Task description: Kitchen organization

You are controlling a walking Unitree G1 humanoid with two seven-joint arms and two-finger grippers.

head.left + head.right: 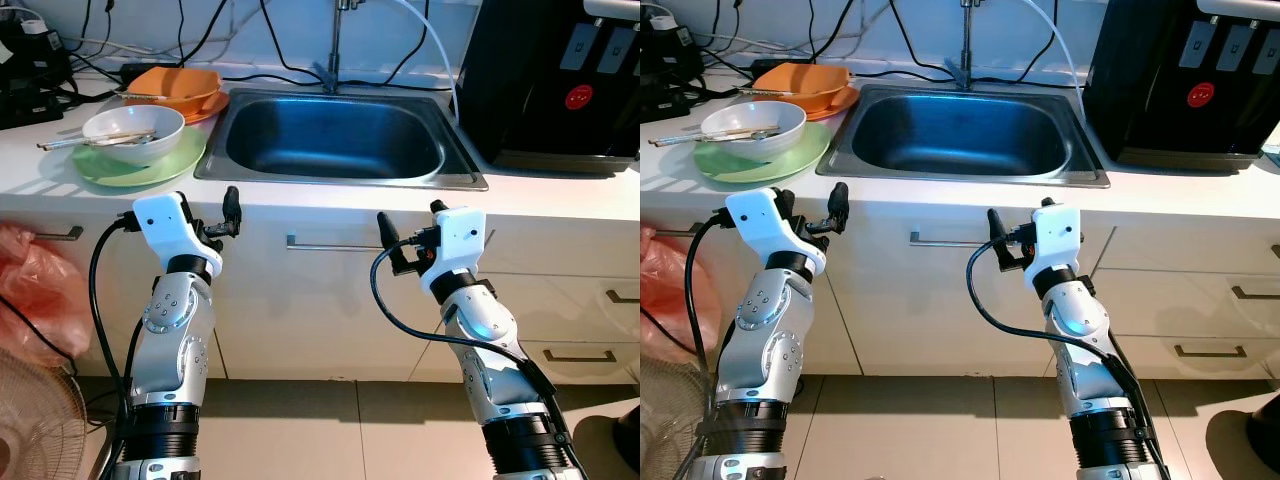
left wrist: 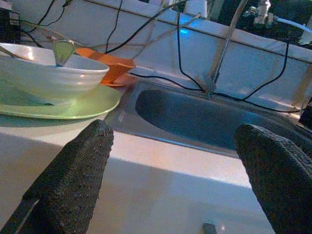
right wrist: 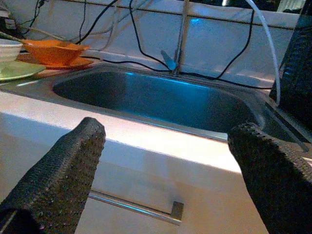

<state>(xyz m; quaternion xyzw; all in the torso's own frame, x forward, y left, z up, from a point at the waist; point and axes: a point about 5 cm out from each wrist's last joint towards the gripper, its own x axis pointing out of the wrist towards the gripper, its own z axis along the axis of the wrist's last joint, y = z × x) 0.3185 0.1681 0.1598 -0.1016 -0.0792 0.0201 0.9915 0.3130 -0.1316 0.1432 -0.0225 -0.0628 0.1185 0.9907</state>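
The head views show both arms raised in front of the white cupboards, slightly above tabletop (image 1: pixel 300 205) height. The left gripper (image 1: pixel 222 214) is in front of the front left corner of the sink (image 1: pixel 335 135). The right gripper (image 1: pixel 408 228) is in front of the front right part of the sink. Both sets of jaws are spread wide and hold nothing.

The left wrist view looks low over the tabletop edge. It shows a white bowl (image 2: pixel 51 75) on a green plate (image 2: pixel 92 103), with a spoon (image 2: pixel 62 50) sticking out of the bowl. An orange bowl (image 2: pixel 109 68) sits behind them. From the head, chopsticks (image 1: pixel 95 141) also lie across the white bowl.

The right wrist view shows the tap (image 3: pixel 179 41) behind the sink and a drawer handle (image 3: pixel 139 208) below.

A black machine (image 1: pixel 560 80) stands right of the sink. Black cables (image 1: pixel 200 45) hang along the wall. A red bag (image 1: pixel 35 290) and a fan (image 1: pixel 35 420) are down on the left.

The dishes sit left of the sink, further back than the left gripper, well apart from the right one.
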